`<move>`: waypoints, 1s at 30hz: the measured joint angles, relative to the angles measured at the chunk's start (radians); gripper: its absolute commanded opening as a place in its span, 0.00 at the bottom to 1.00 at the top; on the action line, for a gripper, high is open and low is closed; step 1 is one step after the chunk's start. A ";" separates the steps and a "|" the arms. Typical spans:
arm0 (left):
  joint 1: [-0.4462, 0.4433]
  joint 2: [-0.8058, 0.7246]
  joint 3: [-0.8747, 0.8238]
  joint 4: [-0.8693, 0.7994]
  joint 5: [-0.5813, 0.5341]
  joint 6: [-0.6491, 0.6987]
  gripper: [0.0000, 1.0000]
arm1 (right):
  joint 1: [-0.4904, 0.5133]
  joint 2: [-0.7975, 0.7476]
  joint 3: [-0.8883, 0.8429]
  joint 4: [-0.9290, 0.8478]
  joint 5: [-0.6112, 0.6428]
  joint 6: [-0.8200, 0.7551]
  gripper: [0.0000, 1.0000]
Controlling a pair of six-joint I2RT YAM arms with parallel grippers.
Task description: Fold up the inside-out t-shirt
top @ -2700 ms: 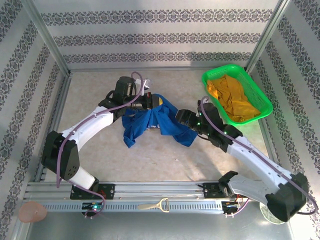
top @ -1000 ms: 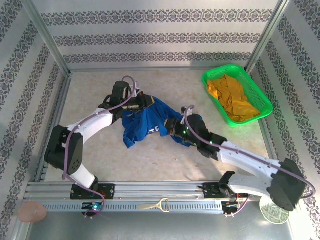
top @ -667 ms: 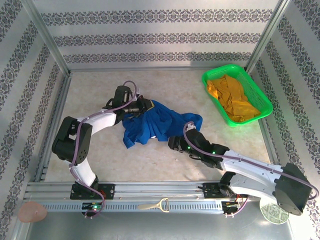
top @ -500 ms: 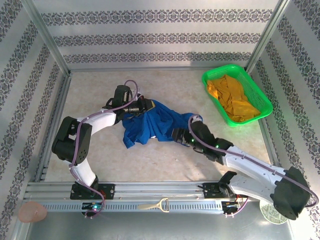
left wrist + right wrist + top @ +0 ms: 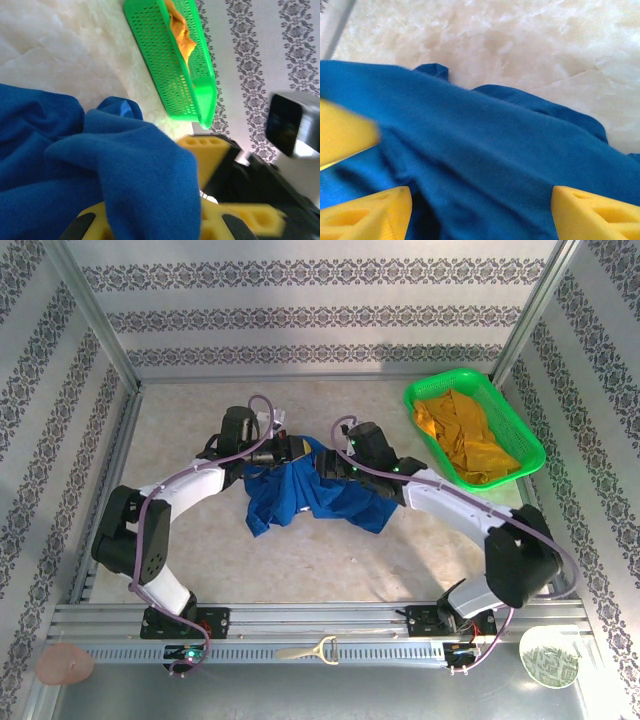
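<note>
Cream marble-look tabletop (image 5: pixel 330 560), matte, faint veining. Boxed in on three sides: back wall (image 5: pixel 320 310), left wall (image 5: pixel 40 400), right wall (image 5: pixel 605 360). All are white paper with grey damask bands, horizontal on the back, slanting on the sides in the top view. Aluminium left post (image 5: pixel 92 315) and right post (image 5: pixel 535 310) stand at the back corners. Slotted aluminium rail (image 5: pixel 320 625) runs along the near edge, with a grey metal sheet (image 5: pixel 300 695) in front of it. Light is even, from above, with soft shadows.

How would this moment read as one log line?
left end effector: shut on blue t-shirt | right end effector: open over it | fold: not done
</note>
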 measured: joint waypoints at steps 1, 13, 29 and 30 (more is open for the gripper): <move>0.000 -0.008 0.000 -0.003 0.006 0.002 0.00 | -0.013 0.024 0.010 0.000 -0.007 -0.008 0.63; 0.035 -0.007 0.031 -0.119 -0.023 0.099 0.30 | -0.104 -0.023 -0.016 0.050 -0.324 -0.016 0.00; 0.023 -0.202 0.100 -0.348 -0.219 0.266 0.58 | -0.165 -0.237 -0.206 0.351 -0.550 0.243 0.00; -0.002 -0.226 0.099 -0.353 -0.235 0.274 0.59 | -0.164 -0.235 -0.207 0.357 -0.551 0.248 0.00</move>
